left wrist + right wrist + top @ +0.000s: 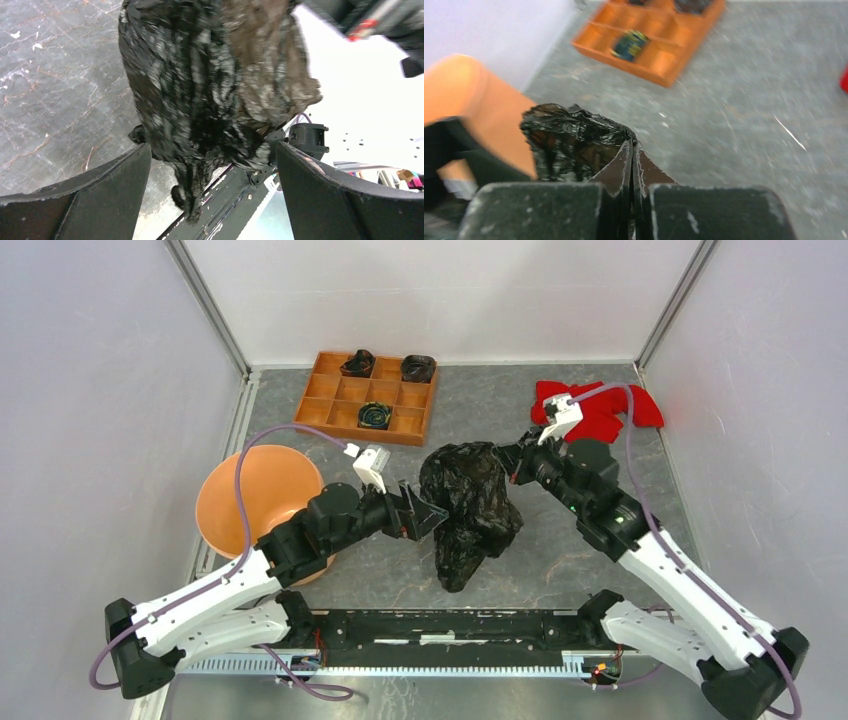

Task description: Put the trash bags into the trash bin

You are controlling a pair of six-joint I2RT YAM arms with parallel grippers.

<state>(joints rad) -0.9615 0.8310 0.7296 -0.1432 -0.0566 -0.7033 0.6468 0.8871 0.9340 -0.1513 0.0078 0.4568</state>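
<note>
Hanging in a crumpled mass over the middle of the table, the one trash bag (pixel 470 510) in view is thin, glossy black film, creased all over and narrowing to a ragged tail at its near end; whether that tail touches the surface cannot be told. The right gripper (pixel 631 150) has its two dark fingers pressed together on a gathered fold at the bag's top edge, with film bunched up just beyond the tips. The left gripper (pixel 425 512) is just beside the bag on its left, its two black, wedge-shaped fingers (pixel 100 185) spread wide apart with the bag in front of the gap and nothing between them. The trash bin (pixel 255 490), a single round peach-orange plastic bucket with smooth sides, sits at the table's left edge, apart from the bag and partly behind the left arm. At the far side lies one orange-brown wooden tray (pixel 330 390) of square compartments, holding three small black bundles (pixel 358 363), and one rumpled red cloth (pixel 600 412) lies far right. The table (pixel 560 560) is grey and veined like stone.
</note>
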